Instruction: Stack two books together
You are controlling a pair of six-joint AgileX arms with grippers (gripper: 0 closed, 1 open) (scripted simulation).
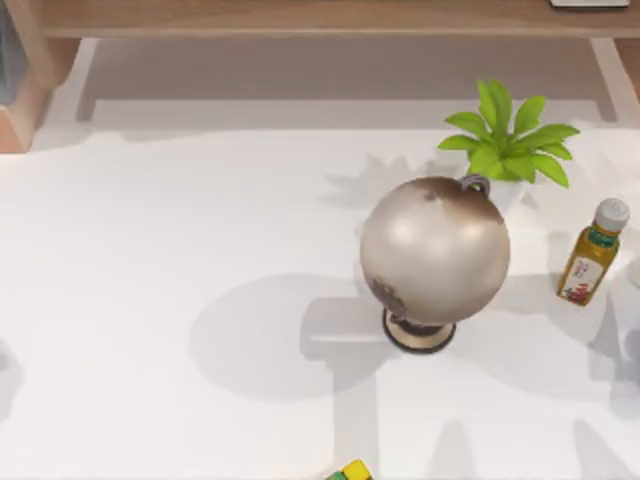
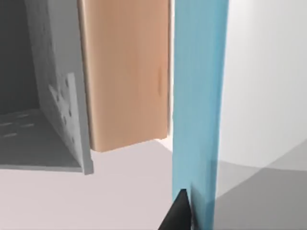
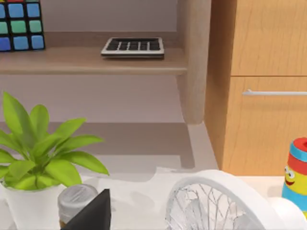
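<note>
A tall blue book (image 2: pixel 199 96) stands upright in the left wrist view, beside a wooden panel (image 2: pixel 127 72) and a grey compartment (image 2: pixel 33 120). A black part of my left gripper (image 2: pixel 180 214) shows right against the book's lower edge; whether it holds the book I cannot tell. In the top view a bluish strip (image 1: pixel 5 60) shows at the far left edge by the wooden shelf side. A dark part of my right gripper (image 3: pixel 93 213) hangs near the bottle's cap (image 3: pixel 76 202) and the plant (image 3: pixel 41 148).
A globe (image 1: pixel 435 250) stands right of the table's middle, with a potted plant (image 1: pixel 510 140) behind it and an oil bottle (image 1: pixel 593 255) at the right. A white fan (image 3: pixel 216 203), calculator (image 3: pixel 133 46), puzzle cube (image 3: pixel 21 24), wooden cabinet (image 3: pixel 268 86) and a toy (image 3: pixel 296 175) also show.
</note>
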